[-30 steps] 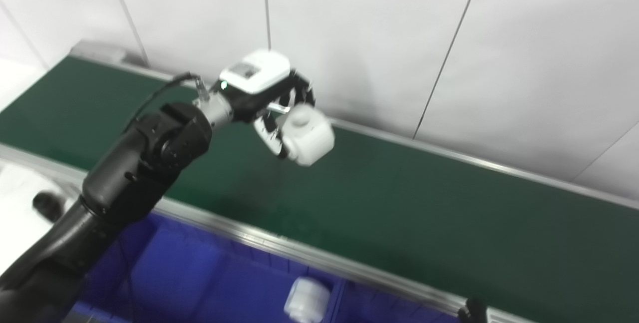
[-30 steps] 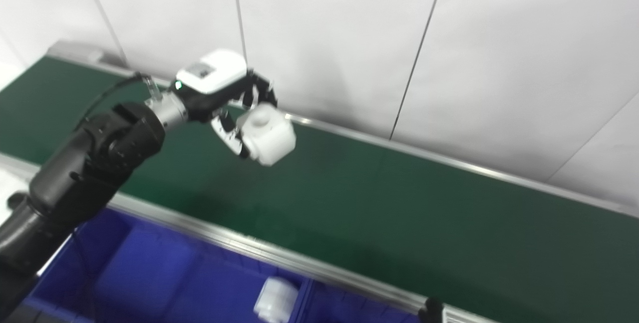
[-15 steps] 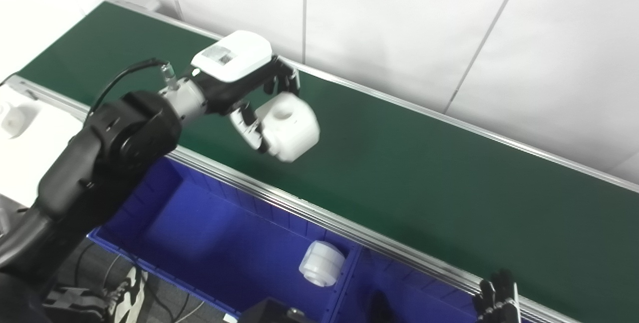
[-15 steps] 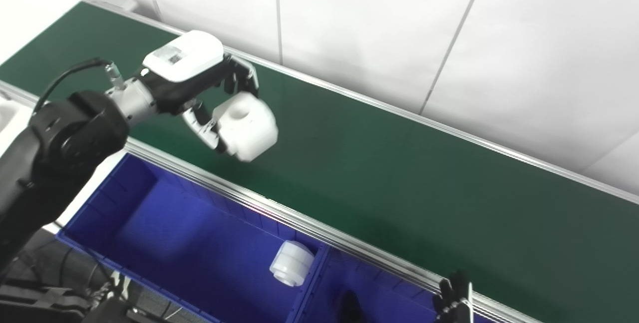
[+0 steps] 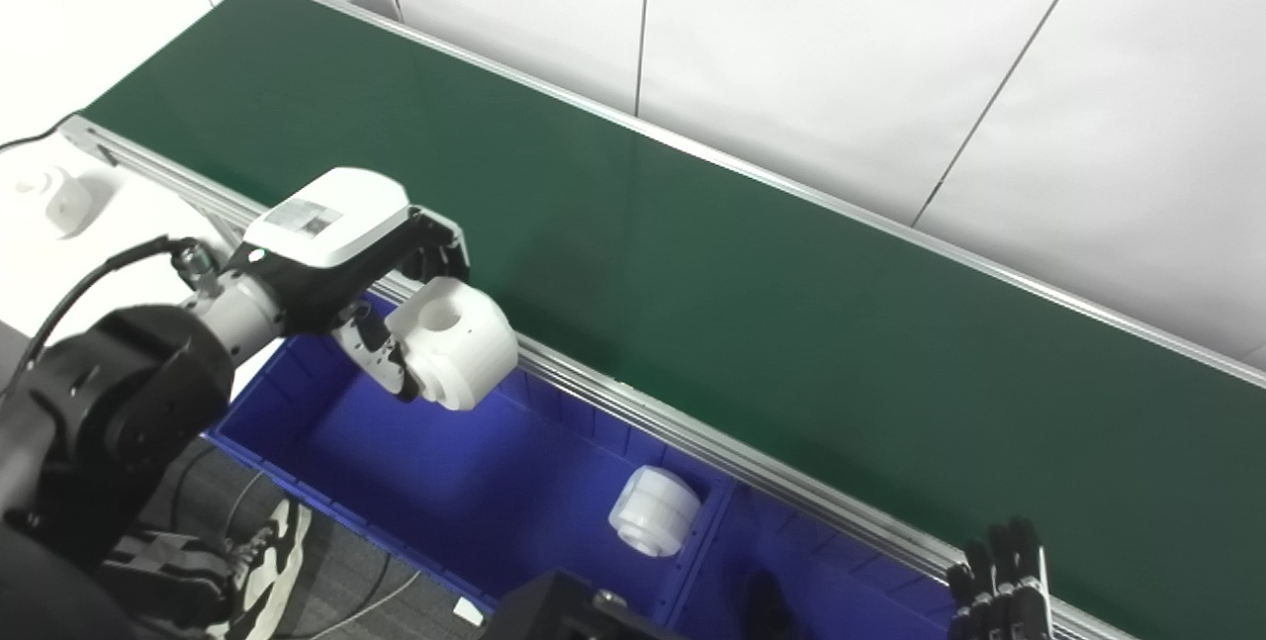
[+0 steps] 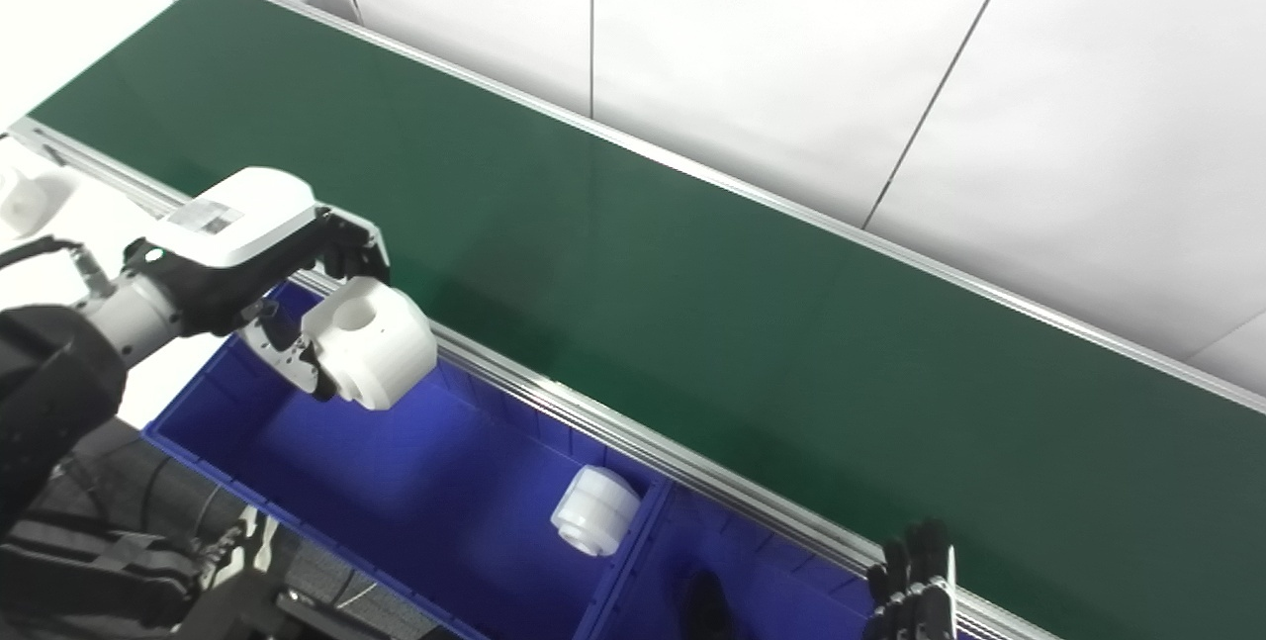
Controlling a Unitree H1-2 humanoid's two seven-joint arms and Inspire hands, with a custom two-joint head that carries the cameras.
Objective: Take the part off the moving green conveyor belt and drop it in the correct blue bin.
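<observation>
White plastic, the part sat clasped in the left hand, at its 4 o'clock, above the blue bin. The right hand's grip was open.

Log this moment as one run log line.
left robot hand: shut on part | position: over left bin | right robot hand: idle, open | belt: bare

Both head cameras look steeply down from the near edge across the green conveyor belt toward the far white wall. Set side by side, they share nearly everything, the right eye view's contents sitting slightly further left.
</observation>
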